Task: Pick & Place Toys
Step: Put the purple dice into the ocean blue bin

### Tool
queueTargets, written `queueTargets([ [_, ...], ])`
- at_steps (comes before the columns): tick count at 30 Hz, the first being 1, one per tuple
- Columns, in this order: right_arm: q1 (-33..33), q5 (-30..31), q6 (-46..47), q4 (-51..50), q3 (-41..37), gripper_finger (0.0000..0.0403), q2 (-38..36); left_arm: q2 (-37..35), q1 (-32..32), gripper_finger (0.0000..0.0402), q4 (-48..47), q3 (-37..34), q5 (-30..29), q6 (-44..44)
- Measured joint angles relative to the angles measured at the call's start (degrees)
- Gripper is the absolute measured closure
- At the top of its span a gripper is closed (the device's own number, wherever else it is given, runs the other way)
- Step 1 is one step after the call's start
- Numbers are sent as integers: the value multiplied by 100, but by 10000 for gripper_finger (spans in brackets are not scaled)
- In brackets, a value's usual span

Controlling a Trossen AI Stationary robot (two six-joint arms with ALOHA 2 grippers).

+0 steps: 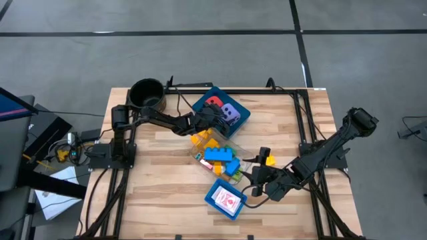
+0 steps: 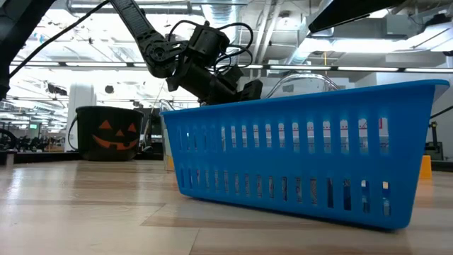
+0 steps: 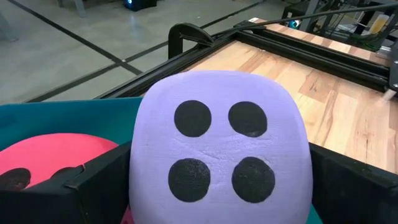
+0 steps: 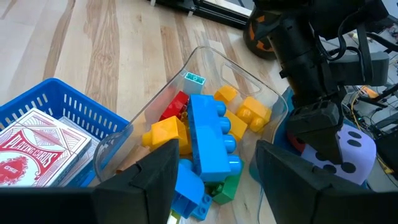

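The left gripper (image 1: 219, 117) hangs over the blue tray (image 1: 241, 123) near the worktop's far edge, fingers spread wide either side of the lavender die (image 3: 217, 146), which rests inside beside the red die (image 1: 213, 103). Right gripper (image 1: 259, 179), half-open and empty, waits nearer the bricks (image 1: 218, 155).

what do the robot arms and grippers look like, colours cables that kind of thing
Both arms are slim, dark and jointed, rising from black bases on a black frame along the table edges. The left arm has loose black cables looping around its wrist, clear in the low view. The left gripper and right gripper each have two flat, blocky, matte black fingers. No markings are visible on them.
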Motion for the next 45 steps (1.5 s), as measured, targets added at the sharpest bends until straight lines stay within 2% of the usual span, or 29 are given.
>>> queueTargets([
  [20, -1, -2, 7, -3, 0, 198, -2, -271, -40, 2, -88, 17, -9, -158],
  [27, -3, -17, 7, -2, 0, 198, -2, -271, 39, 2, -72, 15, 859, 26],
  [37, -3, -20, 7, -2, 0, 198, -2, -271, 273, 2, -303, 13, 961, 17],
  [42, -3, -20, 9, -2, -2, 198, -2, -271, 295, 2, -222, 11, 1137, 18],
  [45, -3, -20, 15, -2, -2, 198, -2, -271, 295, 2, 27, 11, 1139, 313],
])
